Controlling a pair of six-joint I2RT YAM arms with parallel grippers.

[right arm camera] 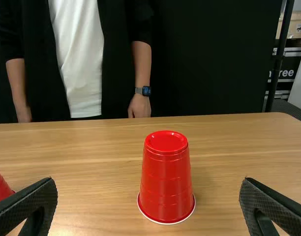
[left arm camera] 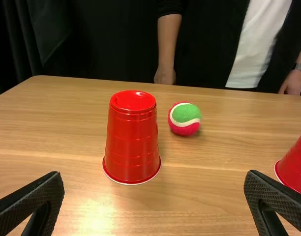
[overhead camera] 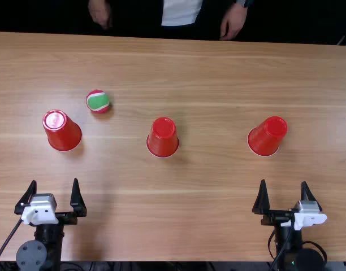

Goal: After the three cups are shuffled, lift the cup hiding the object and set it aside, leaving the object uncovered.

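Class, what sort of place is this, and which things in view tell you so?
Likely a robotics lab or test room: the left gripper and right gripper sit with fingers open at a wooden table holding three upturned red cups and a ball, before a black backdrop.

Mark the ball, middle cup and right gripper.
ball (overhead camera: 98, 101): top view, centre of its top.
middle cup (overhead camera: 163, 132): top view, upturned base.
right gripper (overhead camera: 283, 185): top view, midway between its fingertips.
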